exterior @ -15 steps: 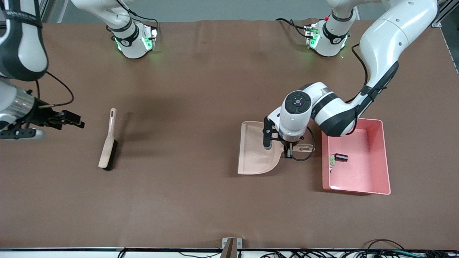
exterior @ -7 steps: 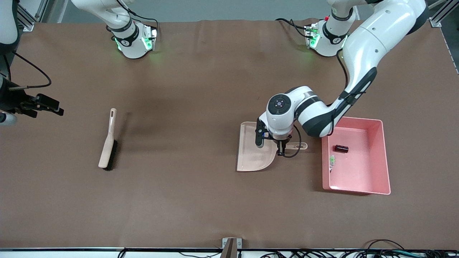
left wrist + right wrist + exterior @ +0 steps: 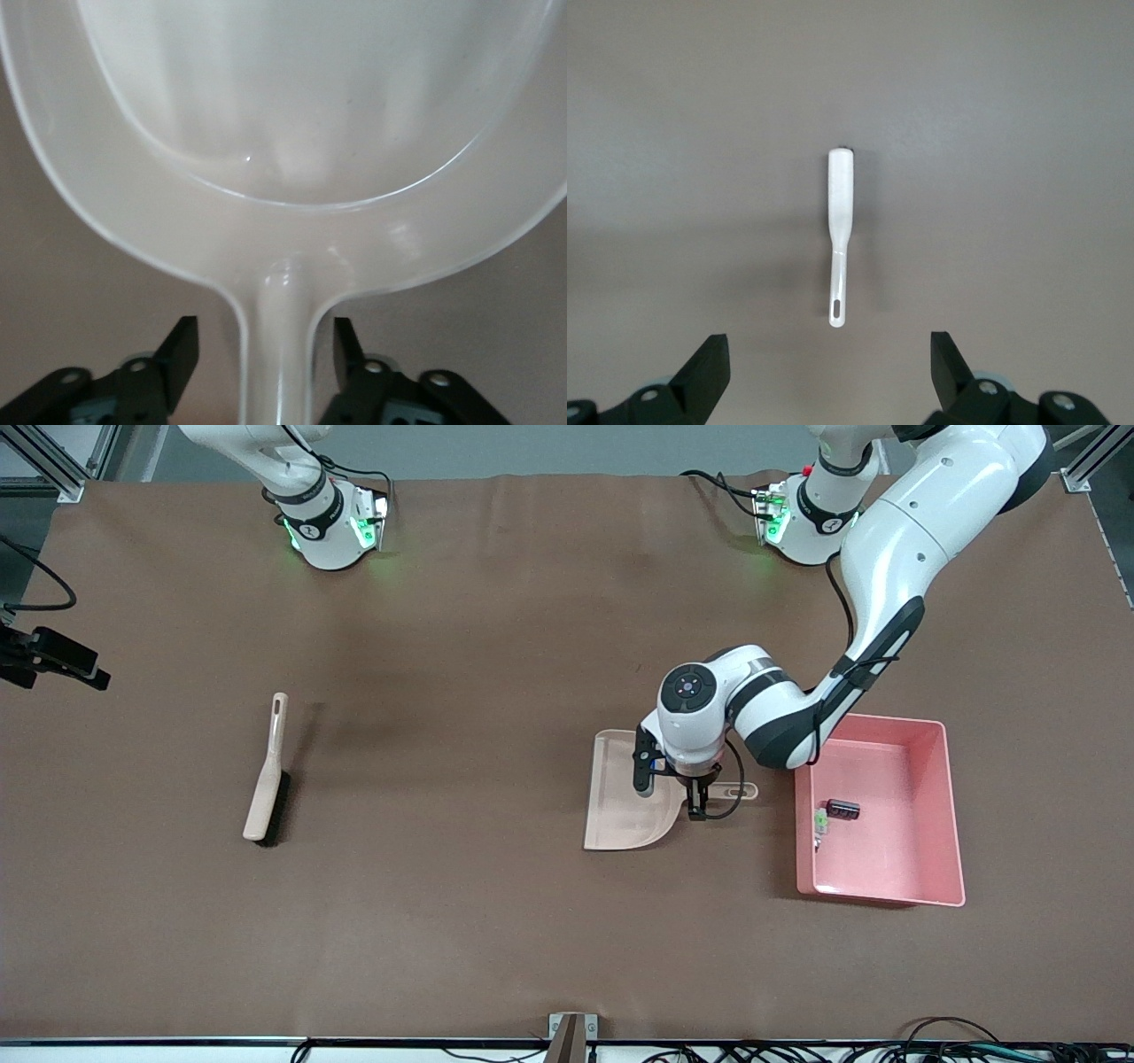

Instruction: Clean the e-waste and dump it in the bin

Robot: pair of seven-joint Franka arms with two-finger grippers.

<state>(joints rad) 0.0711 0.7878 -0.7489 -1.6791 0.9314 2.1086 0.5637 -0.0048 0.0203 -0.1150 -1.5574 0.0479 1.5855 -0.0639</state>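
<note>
The pink bin (image 3: 952,806) stands toward the left arm's end of the table. Both pieces of e-waste lie inside it: a dark cylinder (image 3: 842,810) and a small white-grey part with green bits (image 3: 820,821). Beside the bin the beige dustpan (image 3: 625,806) (image 3: 292,106) rests flat on the table. My left gripper (image 3: 699,804) (image 3: 264,341) is open and straddles the dustpan's handle (image 3: 275,354), with a gap on each side. My right gripper (image 3: 830,359) hangs open and holds nothing, high over the brush (image 3: 840,221).
The beige brush (image 3: 268,779) with dark bristles lies toward the right arm's end of the table. Only a dark part of the right arm's wrist (image 3: 53,660) shows at the front view's edge. A brown mat (image 3: 461,912) covers the table.
My left gripper has opened and let go of the dustpan's handle. The right arm has drawn back toward its end of the table. The dark cylinder has shifted inside the bin.
</note>
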